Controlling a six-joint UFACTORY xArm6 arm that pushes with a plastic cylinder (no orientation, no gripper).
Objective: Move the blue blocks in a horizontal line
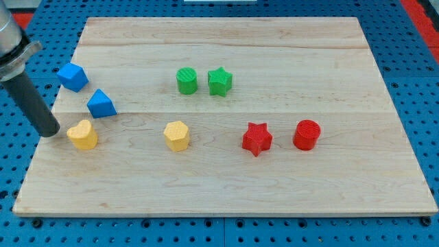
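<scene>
My tip [52,132] (a bare rod, so no jaws to open or close) rests at the bench's [226,195] left edge, with the blue triangular block [101,104] up-right of it and the blue cube [73,77] higher still, the pair slanting diagonally.

Two green blocks are sitting side by side toward the board's top edge: a green cylinder [186,80] and a green star [220,81]. Two yellow blocks are lying nearer the left edge: a yellow heart [83,135] and a yellow hexagon [177,135]. Rightward, a red star [256,138] and a red cylinder [306,134] are resting on the wooden board [226,185].
</scene>
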